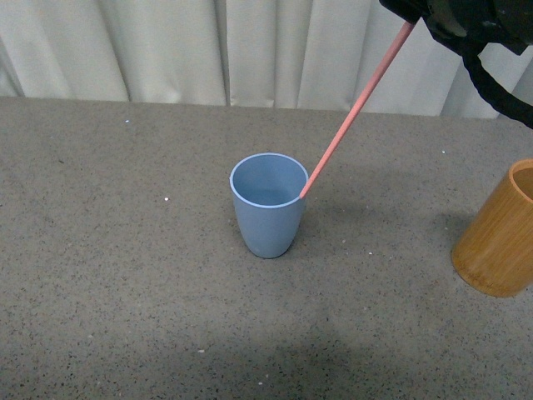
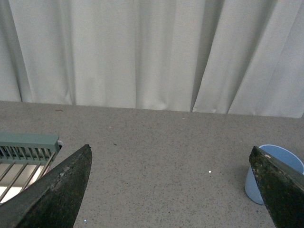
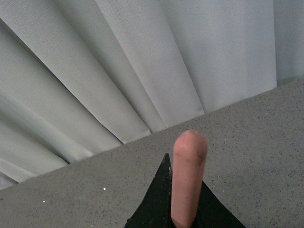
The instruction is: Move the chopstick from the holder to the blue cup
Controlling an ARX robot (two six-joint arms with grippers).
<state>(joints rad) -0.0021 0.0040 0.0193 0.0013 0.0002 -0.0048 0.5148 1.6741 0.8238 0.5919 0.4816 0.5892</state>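
Note:
The light-blue cup (image 1: 267, 204) stands upright in the middle of the table. A salmon-pink chopstick (image 1: 356, 107) slants from its rim up to the top right, its lower tip resting at the cup's right inner edge. My right gripper (image 1: 414, 18) is shut on the stick's upper end; in the right wrist view the chopstick (image 3: 188, 180) pokes out between the dark fingers. The orange-brown holder (image 1: 500, 245) stands at the right edge. My left gripper (image 2: 171, 190) is open over bare table, with the blue cup (image 2: 271, 172) beside one finger.
A grey speckled table (image 1: 125, 250) runs back to a white curtain (image 1: 208, 50). A pale green rack (image 2: 26, 152) shows in the left wrist view, beside the left gripper's finger.

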